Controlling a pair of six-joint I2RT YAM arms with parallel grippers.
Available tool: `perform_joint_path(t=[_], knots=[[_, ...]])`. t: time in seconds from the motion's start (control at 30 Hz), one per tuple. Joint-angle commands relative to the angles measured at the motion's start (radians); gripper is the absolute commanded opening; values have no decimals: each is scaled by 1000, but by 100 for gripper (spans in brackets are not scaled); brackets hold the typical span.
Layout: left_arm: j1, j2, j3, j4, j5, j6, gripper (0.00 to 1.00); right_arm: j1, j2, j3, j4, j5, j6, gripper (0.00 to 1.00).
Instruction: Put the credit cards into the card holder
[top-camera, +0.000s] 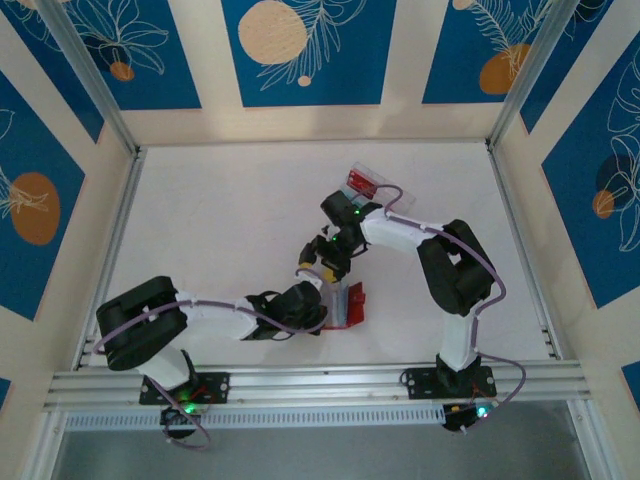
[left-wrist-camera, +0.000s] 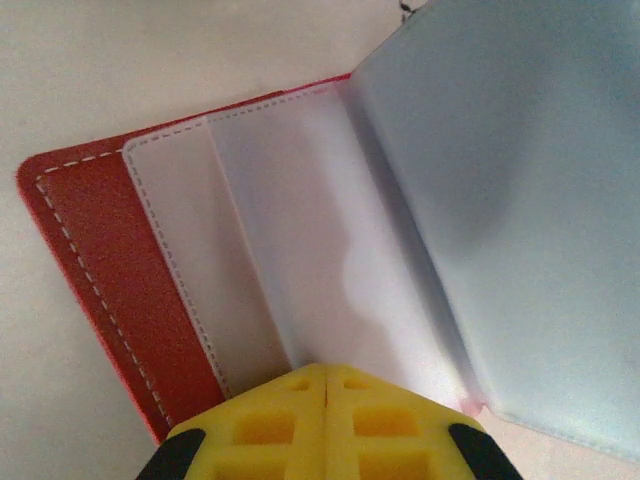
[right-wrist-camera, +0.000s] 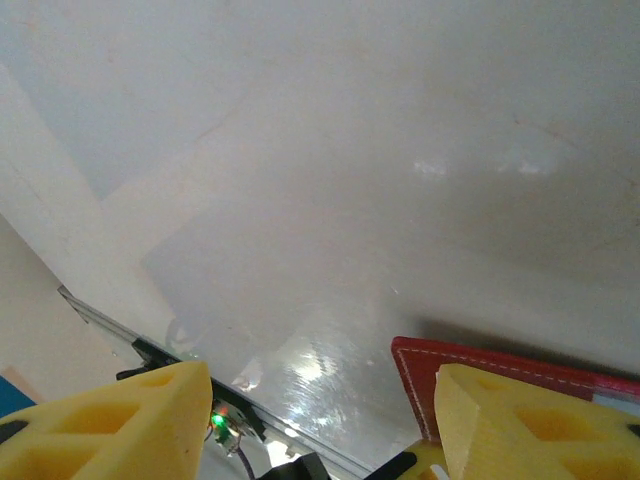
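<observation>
Left gripper (left-wrist-camera: 325, 372), fingers pressed together, sits at the edge of the open wallet (left-wrist-camera: 95, 250) by its clear pockets (left-wrist-camera: 290, 220) (whether pinching one, unclear); right gripper (right-wrist-camera: 320, 378) hangs spread, empty, nearby.

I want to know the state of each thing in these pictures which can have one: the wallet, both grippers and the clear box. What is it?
card holder: open, clear pockets fanned out; those in view look empty.
left gripper: shut, at the near edge of the pockets; whether it pinches one cannot be told.
right gripper: open, nothing held.
clear plastic box: something red in it; lid cannot be told.
</observation>
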Motion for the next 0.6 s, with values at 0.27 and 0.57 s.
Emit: perform_joint_path(t=[0.27,0.57], knots=[[-15,9,-10,-110,-23,-43,0,48,-76,-60,-129,47,-52,55],[-15,16,-8,-110,-24,-42,0,84,-168,-70,-266,245,-90,56]])
